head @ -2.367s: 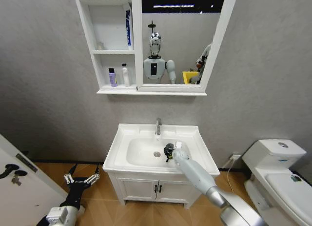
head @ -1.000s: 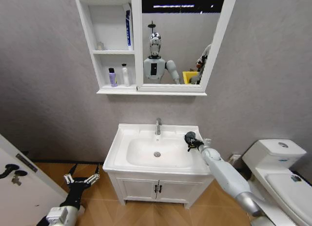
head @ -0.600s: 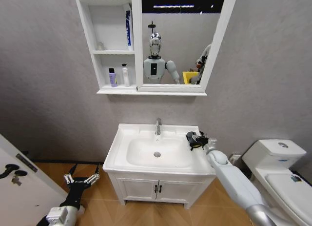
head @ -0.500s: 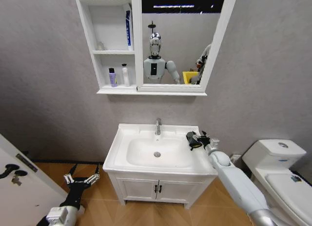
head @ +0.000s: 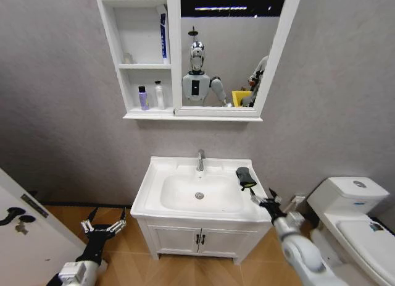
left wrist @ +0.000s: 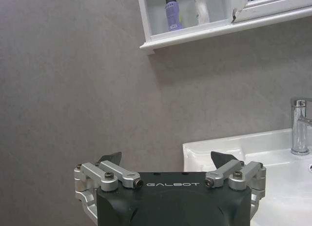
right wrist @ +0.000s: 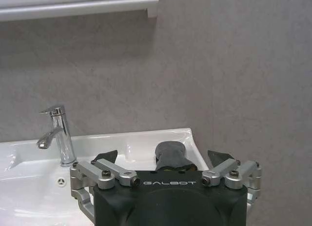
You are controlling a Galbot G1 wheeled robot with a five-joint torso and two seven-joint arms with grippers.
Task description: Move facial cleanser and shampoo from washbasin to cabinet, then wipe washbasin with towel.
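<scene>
The right gripper (head: 266, 202), jaws spread and empty, hangs off the front right corner of the white ceramic washbasin (head: 154, 178). The small dark folded towel (head: 245, 177) lies on the right rim, near the edge; a brush could tip it off. The left gripper (head: 102, 228) is open, parked low. The towel's front is hidden in the right wrist view.

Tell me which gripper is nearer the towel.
Right. The right gripper hangs open just off the washbasin's front right corner, near the towel; the left gripper hangs open low by the floor, far left.
</scene>
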